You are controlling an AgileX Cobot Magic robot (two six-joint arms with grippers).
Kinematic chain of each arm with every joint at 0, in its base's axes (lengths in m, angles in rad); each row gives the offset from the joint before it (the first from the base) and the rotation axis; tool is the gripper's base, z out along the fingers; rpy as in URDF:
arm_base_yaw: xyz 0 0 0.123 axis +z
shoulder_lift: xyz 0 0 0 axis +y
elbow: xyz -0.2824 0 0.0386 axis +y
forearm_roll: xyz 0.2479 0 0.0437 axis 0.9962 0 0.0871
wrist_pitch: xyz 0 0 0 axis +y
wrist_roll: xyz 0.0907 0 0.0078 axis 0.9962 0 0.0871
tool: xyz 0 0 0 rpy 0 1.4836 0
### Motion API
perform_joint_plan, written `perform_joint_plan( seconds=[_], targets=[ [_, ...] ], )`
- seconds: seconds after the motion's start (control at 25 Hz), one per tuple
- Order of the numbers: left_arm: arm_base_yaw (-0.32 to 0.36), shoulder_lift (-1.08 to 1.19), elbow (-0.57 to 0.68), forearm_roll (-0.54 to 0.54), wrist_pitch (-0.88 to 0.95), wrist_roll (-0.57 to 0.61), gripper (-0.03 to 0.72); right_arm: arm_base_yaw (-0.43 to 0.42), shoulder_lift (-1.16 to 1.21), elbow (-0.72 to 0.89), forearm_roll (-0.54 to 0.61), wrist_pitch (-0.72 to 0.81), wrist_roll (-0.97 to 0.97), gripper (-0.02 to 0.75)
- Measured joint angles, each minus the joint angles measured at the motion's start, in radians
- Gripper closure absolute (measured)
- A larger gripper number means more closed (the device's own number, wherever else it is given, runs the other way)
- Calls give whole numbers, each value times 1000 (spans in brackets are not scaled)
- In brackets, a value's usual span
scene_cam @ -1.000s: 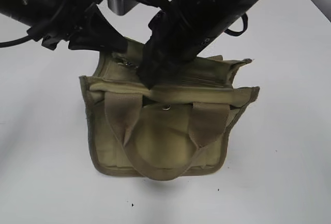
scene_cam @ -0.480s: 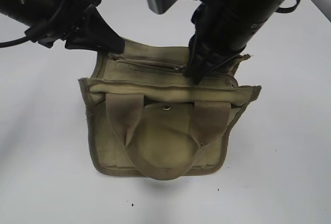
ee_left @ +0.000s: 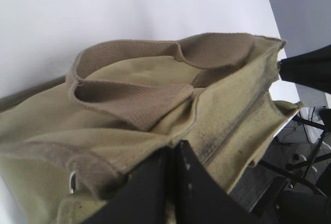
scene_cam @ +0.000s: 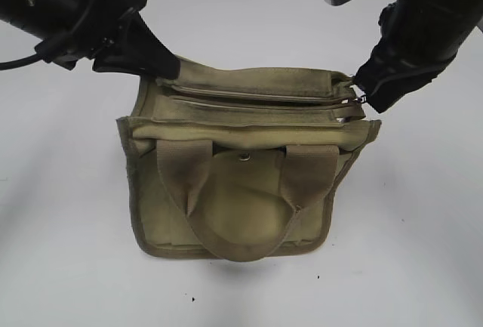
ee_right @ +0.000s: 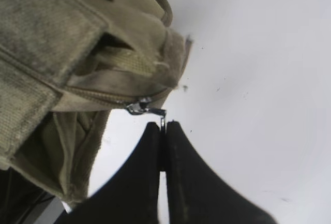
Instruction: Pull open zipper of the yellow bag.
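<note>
Zipper (scene_cam: 260,100) runs across the top of the yellow bag (scene_cam: 238,191), and its silver pull tab (ee_right: 147,109) is at the bag's right end.
On the white bench (scene_cam: 68,251) the bag sits upright with one webbing handle (scene_cam: 226,214) and the snap button (scene_cam: 243,157) facing the exterior camera. At the right end the right hand (ee_right: 163,125) is closed tight on the pull tab. At the back left corner of the bag the left hand (ee_left: 173,149) is closed on the canvas edge.
</note>
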Motion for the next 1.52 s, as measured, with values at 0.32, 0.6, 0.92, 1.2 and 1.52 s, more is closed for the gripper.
perform_joint_plan(
  seconds=[0.32,0.6,0.92,1.2,1.52],
  targets=[
    [0,-2,0,10,2,0,671,-34,-3,0,84,24,61,698],
    [0,-111,-1,134,10,1,424,-35,-102,0,85,91,175,367],
    [0,-386,60,367,127,-64,354,-35,-362,189,85,103,205,297],
    [0,-777,347,623,153,-208,354,-35,-707,504,85,109,225,293],
    [0,-1290,578,776,180,-242,354,-35,-1158,761,84,115,227,293]
  ],
)
